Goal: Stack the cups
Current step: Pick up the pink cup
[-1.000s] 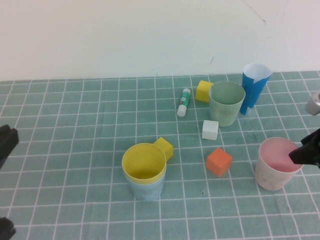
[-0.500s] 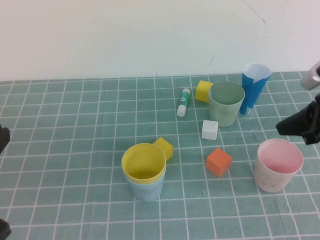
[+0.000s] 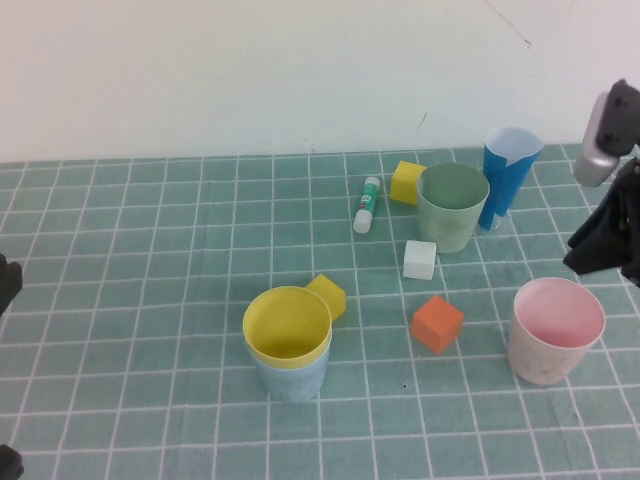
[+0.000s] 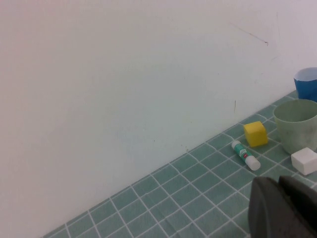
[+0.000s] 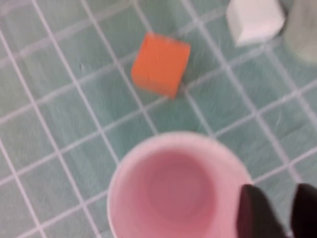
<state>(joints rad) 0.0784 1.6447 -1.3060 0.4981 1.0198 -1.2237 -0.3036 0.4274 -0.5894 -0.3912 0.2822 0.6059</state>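
Observation:
A yellow cup (image 3: pixel 288 323) sits nested inside a light blue cup (image 3: pixel 290 378) at the front middle. A pale green cup (image 3: pixel 453 206) stands upright at the back right. A pink cup (image 3: pixel 556 330) stands upright at the front right; it also shows in the right wrist view (image 5: pixel 173 193). My right gripper (image 3: pixel 603 245) hovers above and just behind the pink cup, open and empty (image 5: pixel 280 213), with its fingertips beside the rim. My left gripper (image 4: pixel 280 191) is shut and empty at the far left edge (image 3: pixel 5 280).
A tall dark-blue cone cup (image 3: pixel 508 175) stands right of the green cup. An orange cube (image 3: pixel 437 323), a white cube (image 3: pixel 420 259), two yellow cubes (image 3: pixel 407 182) (image 3: pixel 328 295) and a glue stick (image 3: pixel 367 204) lie between the cups.
My right gripper has lifted off the pink cup's rim and moved up and back. The pink cup stays in place. My left gripper has drawn further off the left edge.

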